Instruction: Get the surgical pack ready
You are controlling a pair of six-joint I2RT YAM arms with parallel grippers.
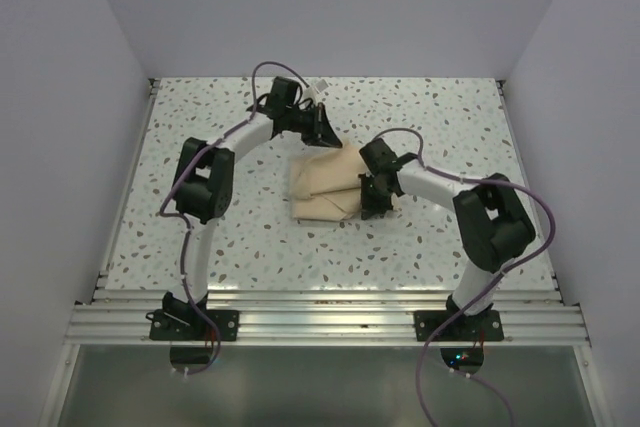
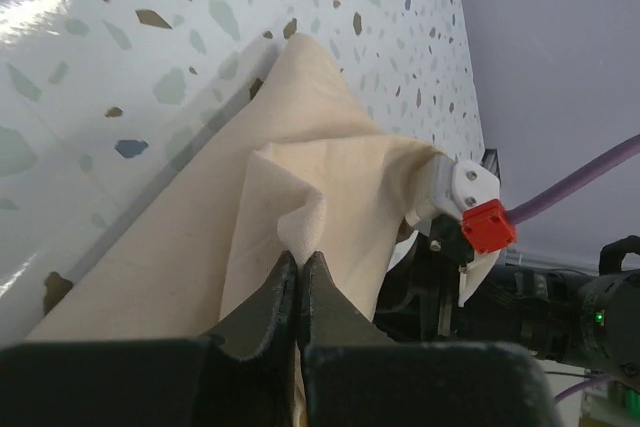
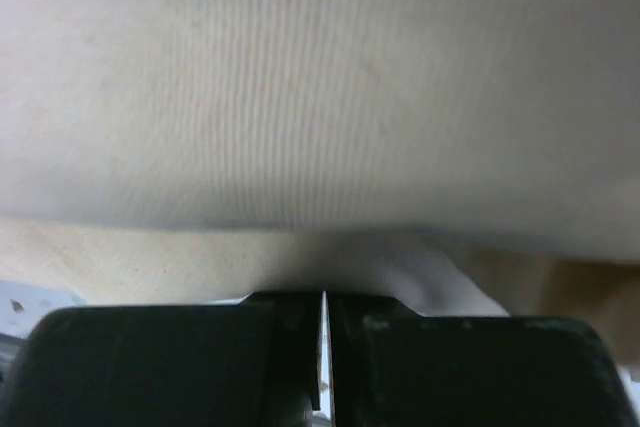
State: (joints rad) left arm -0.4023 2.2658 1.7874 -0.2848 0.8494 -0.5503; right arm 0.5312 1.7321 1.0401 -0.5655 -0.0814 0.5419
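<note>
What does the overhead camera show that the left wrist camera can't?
Only the top external view shows the whole left arm and right arm, plus the full outline of the large folded tan cloth sheet. Only the left wrist view shows, close up, the left gripper pinched shut on a raised fold of it. Both show the sheet lying on the speckled white table.

Cloth sheet (image 1: 322,185) folded near the middle of the table (image 1: 450,117), slightly right of centre in the top view. Left gripper (image 1: 322,132) at the sheet's upper edge, pinched onto a raised fold. Right gripper (image 1: 372,205) at the sheet's right edge, lower in the frame, seemingly nipping the border. Sheet between the two grippers, both touching it.
</note>
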